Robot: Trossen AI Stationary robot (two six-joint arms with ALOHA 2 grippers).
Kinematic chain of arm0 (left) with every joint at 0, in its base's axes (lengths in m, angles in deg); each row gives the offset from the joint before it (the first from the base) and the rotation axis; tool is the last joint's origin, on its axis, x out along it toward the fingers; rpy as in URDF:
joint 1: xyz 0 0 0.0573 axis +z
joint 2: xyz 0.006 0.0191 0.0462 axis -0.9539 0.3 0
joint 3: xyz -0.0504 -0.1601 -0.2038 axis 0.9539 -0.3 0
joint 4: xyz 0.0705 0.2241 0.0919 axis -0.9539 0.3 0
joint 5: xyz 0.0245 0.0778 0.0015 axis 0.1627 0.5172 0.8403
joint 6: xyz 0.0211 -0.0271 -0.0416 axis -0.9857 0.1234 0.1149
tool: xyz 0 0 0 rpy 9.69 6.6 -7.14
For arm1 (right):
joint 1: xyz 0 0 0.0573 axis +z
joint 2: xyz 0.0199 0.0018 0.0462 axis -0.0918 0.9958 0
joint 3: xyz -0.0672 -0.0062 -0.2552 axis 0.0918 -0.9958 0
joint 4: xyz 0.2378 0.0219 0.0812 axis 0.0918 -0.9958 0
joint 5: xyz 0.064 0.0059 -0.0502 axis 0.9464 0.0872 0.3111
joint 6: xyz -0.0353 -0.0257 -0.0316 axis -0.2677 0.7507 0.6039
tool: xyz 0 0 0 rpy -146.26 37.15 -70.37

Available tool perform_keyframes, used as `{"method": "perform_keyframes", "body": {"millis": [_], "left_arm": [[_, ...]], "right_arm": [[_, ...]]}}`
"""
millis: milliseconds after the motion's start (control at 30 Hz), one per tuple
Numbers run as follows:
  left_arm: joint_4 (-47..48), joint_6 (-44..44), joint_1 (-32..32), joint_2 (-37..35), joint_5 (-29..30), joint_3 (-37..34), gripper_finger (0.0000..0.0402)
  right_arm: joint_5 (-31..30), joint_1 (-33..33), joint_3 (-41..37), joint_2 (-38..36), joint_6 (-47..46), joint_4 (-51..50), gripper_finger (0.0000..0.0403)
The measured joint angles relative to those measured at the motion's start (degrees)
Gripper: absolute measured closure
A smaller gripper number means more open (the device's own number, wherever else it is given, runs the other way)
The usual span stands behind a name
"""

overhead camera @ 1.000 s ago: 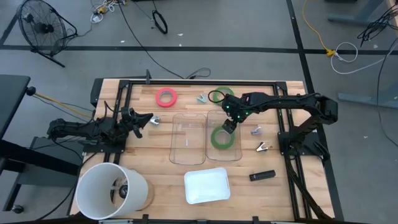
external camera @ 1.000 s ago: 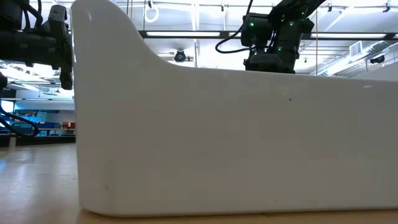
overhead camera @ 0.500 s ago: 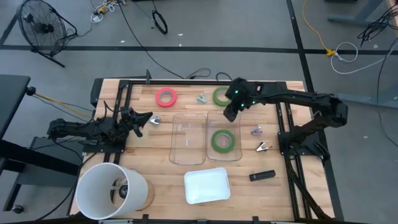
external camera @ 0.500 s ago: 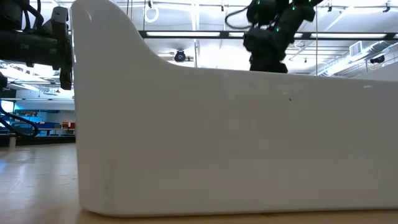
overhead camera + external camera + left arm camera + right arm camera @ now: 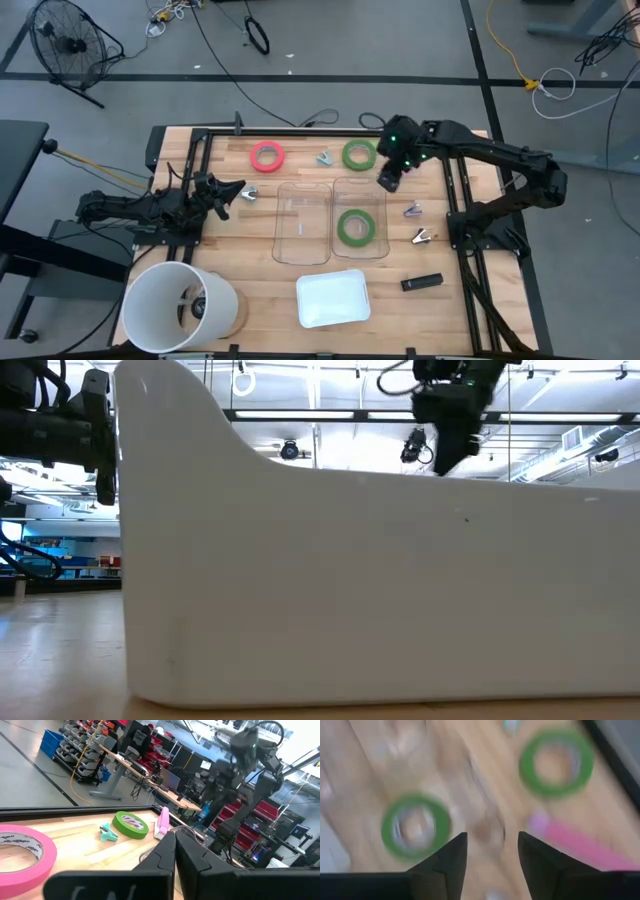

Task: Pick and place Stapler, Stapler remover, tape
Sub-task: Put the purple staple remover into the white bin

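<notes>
Hovering over the table's 1 o'clock area: right gripper, fingers apart, empty. Green tape on bare wood at its 10 o'clock; second green tape in the clear tray; red tape farther at 9 o'clock. Advice: straddle one wall of the ring before closing. Left gripper pinched closed, parked.

Right claw hangs open and empty above the table; left claw rests shut.

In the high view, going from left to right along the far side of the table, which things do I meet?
Red tape ring → small teal clip → green tape ring → right gripper, above the table with nothing in it.
</notes>
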Motion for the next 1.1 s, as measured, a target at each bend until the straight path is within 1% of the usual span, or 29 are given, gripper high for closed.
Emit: {"method": "perform_keyframes", "body": {"millis": [200,300,467,700,967,1100], "left_arm": [[0.0,-0.1,0.0,0.0,0.0,0.0,0.0388],[0.0,-0.1,0.0,0.0,0.0,0.0,0.0388],[0.0,-0.1,0.0,0.0,-0.1,0.0,0.0388],[0.0,-0.1,0.0,0.0,-0.1,0.0,0.0388],[0.0,-0.1,0.0,0.0,-0.1,0.0,0.0388],[0.0,-0.1,0.0,0.0,-0.1,0.0,0.0388]], "right_arm": [[-2.0,0.9,0.0,0.0,-3.2,-16.8,0.0223],[-3.4,2.0,-0.7,0.0,-5.4,-20.3,0.0214],[-3.8,4.2,-5.9,-0.8,-7.8,-18.6,0.0195],[-7.5,5.6,-16.8,-0.9,-11.4,-13.2,0.0172],[-7.5,5.6,-27.1,-0.9,-12.9,-5.0,0.0174],[-7.6,5.5,-30.4,-0.9,-12.8,-1.5,0.0181]]}}
